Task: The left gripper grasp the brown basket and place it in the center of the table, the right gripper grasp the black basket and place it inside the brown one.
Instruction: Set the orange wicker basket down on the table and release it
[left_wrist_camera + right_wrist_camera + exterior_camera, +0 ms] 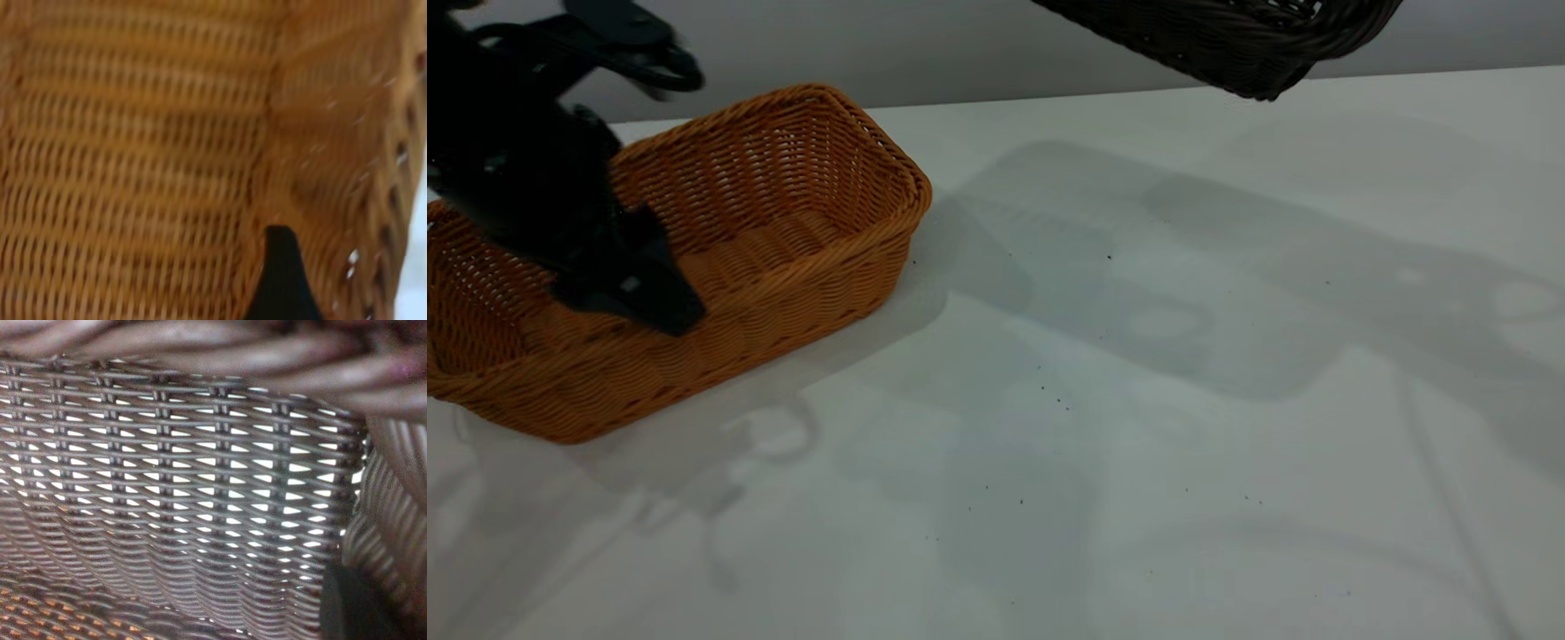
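A plain grey wall (960, 44) rises behind; small dark specks (1049, 391) lie scattered in front.

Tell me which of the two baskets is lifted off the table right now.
The black basket is the one, hanging clear above the table at the far right. The brown basket rests on the table at the left, with the left gripper above it.

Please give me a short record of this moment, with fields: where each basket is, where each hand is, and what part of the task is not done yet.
brown basket: on the table, at its left side, not at the center
black basket: lifted in the air, upper right, tilted, clear of the table
left hand: above the brown basket; grip not visible
right hand: not in exterior view; wrist camera is close against the black weave
remaining: black basket not yet inside the brown one
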`<state>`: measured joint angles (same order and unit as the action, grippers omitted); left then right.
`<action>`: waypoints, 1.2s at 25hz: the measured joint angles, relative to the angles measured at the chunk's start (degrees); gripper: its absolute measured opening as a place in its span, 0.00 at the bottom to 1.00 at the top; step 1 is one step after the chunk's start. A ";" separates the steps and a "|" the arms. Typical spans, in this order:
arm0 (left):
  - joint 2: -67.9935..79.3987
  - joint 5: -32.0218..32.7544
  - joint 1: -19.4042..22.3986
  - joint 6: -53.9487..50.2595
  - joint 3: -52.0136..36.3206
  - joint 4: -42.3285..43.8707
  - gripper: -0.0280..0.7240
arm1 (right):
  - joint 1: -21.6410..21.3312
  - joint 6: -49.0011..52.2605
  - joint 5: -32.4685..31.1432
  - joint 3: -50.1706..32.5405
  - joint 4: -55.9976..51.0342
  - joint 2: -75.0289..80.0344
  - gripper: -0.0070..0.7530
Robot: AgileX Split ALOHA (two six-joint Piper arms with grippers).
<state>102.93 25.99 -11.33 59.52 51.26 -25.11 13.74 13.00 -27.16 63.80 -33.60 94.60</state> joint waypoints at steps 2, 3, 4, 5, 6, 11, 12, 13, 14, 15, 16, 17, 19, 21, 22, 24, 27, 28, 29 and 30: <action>1.14 -0.97 -1.25 1.07 0.53 0.17 0.64 | 0.00 -0.12 -0.20 0.00 0.27 0.02 0.17; 1.67 -1.38 -1.77 1.07 0.82 0.17 0.64 | 0.00 -0.15 -0.20 0.00 0.27 0.02 0.17; 2.29 -1.89 -2.14 1.07 0.81 0.17 0.63 | 0.00 -0.15 -0.20 0.00 0.14 0.02 0.17; 2.84 -2.29 -2.25 1.07 0.81 0.33 0.62 | 0.00 -0.15 -0.20 0.00 0.08 0.02 0.17; 3.54 -2.93 -2.27 1.07 0.81 0.33 0.61 | 0.00 -0.15 -0.27 0.00 0.04 0.02 0.17; 6.63 -6.76 -2.43 0.96 0.81 0.33 0.51 | 0.00 -0.19 -0.87 0.00 0.82 0.06 0.17; 7.02 -7.20 -2.57 0.96 0.81 0.37 0.48 | 0.00 -0.23 -0.89 0.00 1.20 0.06 0.17; 7.26 -7.32 -2.56 0.96 0.81 0.37 0.44 | 0.00 -0.34 -0.97 0.00 1.41 0.06 0.17; 7.40 -7.32 -2.58 0.96 0.81 0.37 0.39 | 0.00 -0.34 -1.00 0.00 1.61 0.06 0.17; 7.54 -7.32 -2.69 1.17 0.81 0.37 0.35 | 0.00 -0.37 -1.00 0.00 1.88 0.06 0.17; 7.55 -7.08 -2.69 1.97 0.81 0.37 0.29 | 0.00 -0.37 -1.00 0.06 2.18 0.06 0.17; 7.55 -6.68 -2.69 2.85 0.81 0.37 0.24 | 0.00 -0.37 -1.00 0.12 2.66 0.06 0.17; 7.55 -5.61 -2.93 5.69 0.88 0.40 0.18 | 0.00 -0.51 -1.00 0.12 2.96 0.06 0.17; 7.55 -3.37 -4.00 7.01 0.88 0.06 0.18 | 0.00 -0.51 -1.00 0.12 2.96 0.06 0.17; 7.55 -2.43 -4.67 7.60 0.88 -0.32 0.18 | 0.00 -0.51 -0.94 0.12 2.96 0.06 0.17; 7.55 -1.74 -6.80 7.82 0.88 -0.33 0.18 | 0.00 -0.63 -0.77 0.18 2.96 0.06 0.17; 7.55 -0.95 -10.50 7.89 0.83 -0.43 0.18 | 0.00 -2.00 -1.41 1.29 4.21 0.06 0.17; 7.55 -0.79 -12.08 7.89 0.83 -0.44 0.18 | 0.00 -2.63 -2.19 2.01 4.75 0.06 0.17; 7.55 -0.73 -13.73 8.01 0.83 -0.44 0.18 | 0.00 -3.04 -2.88 2.76 5.20 0.06 0.17; 7.55 -0.66 -15.47 8.01 0.83 -0.44 0.18 | 0.00 -3.04 -3.39 3.53 5.69 0.06 0.17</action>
<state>110.47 25.33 -26.80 67.53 52.09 -25.55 13.74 9.95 -30.56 67.33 -27.91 94.66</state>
